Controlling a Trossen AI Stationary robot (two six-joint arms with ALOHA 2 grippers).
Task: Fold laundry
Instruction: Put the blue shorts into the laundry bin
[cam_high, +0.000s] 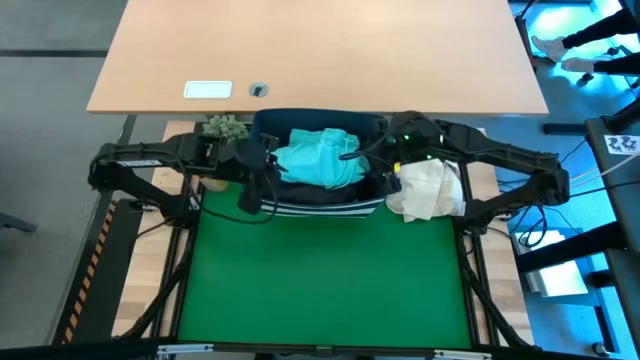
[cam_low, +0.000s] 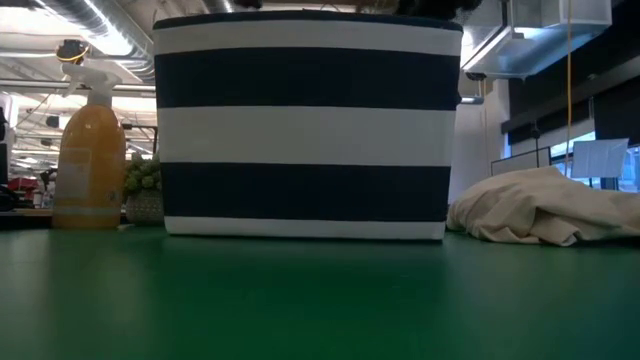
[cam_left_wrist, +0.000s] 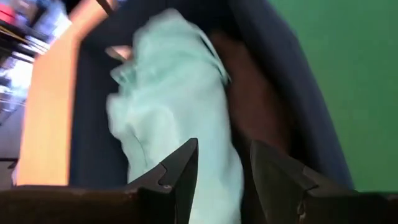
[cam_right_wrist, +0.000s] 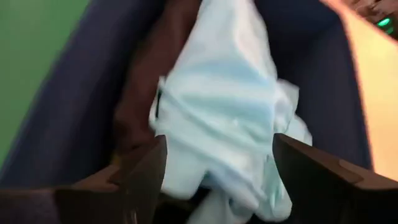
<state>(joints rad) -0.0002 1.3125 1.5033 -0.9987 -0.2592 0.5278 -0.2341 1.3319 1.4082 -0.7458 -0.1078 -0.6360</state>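
High view: no readable writing shows anywhere; a white card at the upper left of the wooden table is blank as far as can be told. Just below the table edge, left of centre, sits a small green plant. The left gripper reaches in from the left to the rim of the navy bin, its fingers parted and empty over the cloth. In the middle of the frame the turquoise garment lies crumpled on top inside the bin, its long axis running roughly left to right, with a dark garment beside it. The right gripper comes in from the right to the bin's other rim, fingers spread wide, holding nothing, the turquoise cloth between them. Right of the bin, touching the green mat, lies the cream bundle.

In the low view an orange spray bottle stands at left; its label cannot be read.
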